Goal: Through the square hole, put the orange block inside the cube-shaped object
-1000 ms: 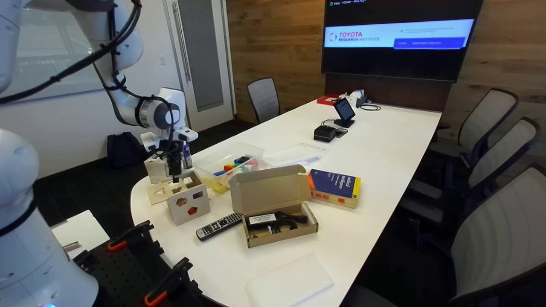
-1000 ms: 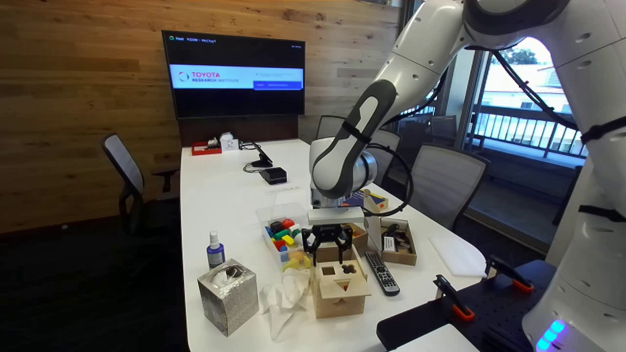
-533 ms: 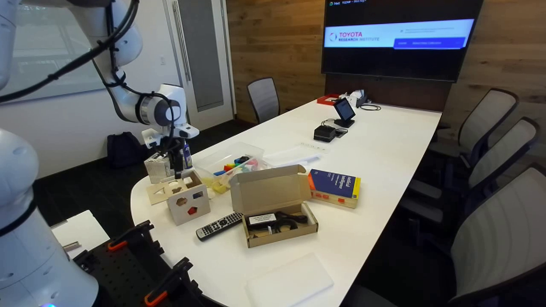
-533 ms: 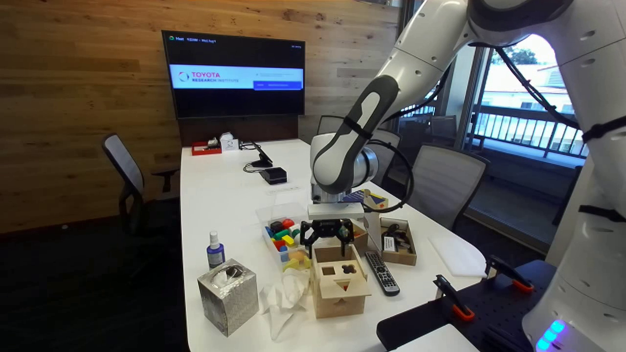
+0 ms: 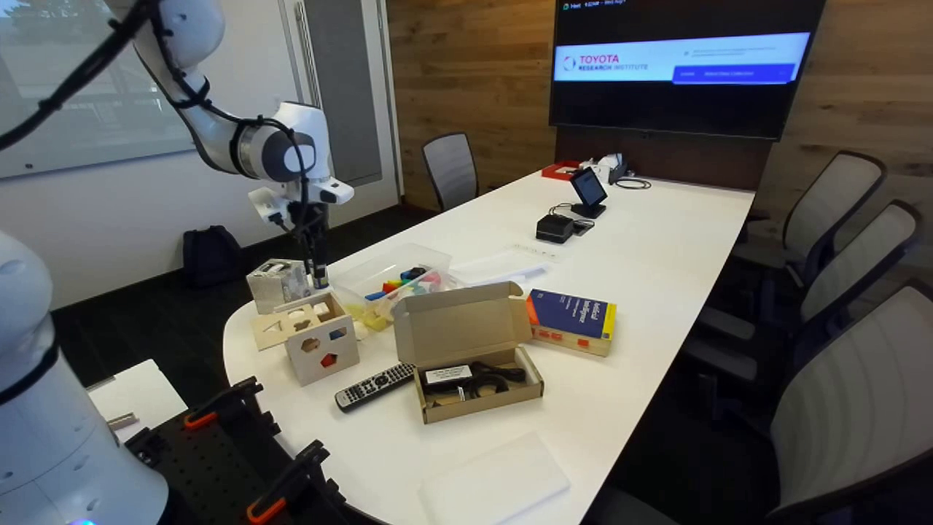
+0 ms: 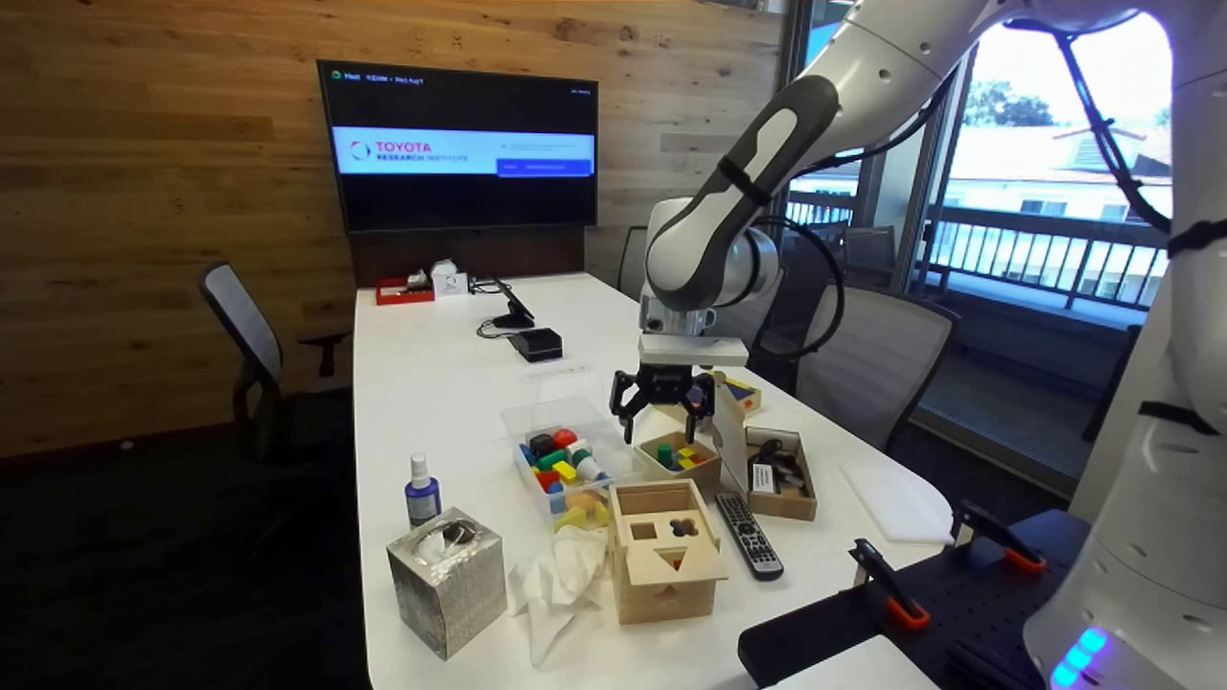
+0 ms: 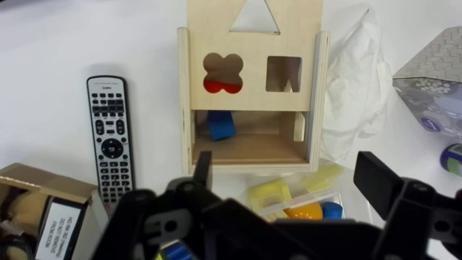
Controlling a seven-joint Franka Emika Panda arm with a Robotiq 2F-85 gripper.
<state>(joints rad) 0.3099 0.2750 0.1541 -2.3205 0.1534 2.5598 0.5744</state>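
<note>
Hovering high near the open end of the cube (image 6: pixel 642 606), with gripper (image 6: pixel 659 438) wide and empty. Leaving the place of the orange block uncertain: perhaps sitting inside near the red piece (image 7: pixel 222 86), perhaps waiting in the tub (image 5: pixel 386 271). Risking, through loose aim, a drop into the gap beside the part-slid lid (image 7: pixel 253 68) instead of the square hole (image 7: pixel 284 73). Boxing in the cube with tissue (image 7: pixel 355 90) just beside and remote (image 7: pixel 110 144) near, opposite.
</note>
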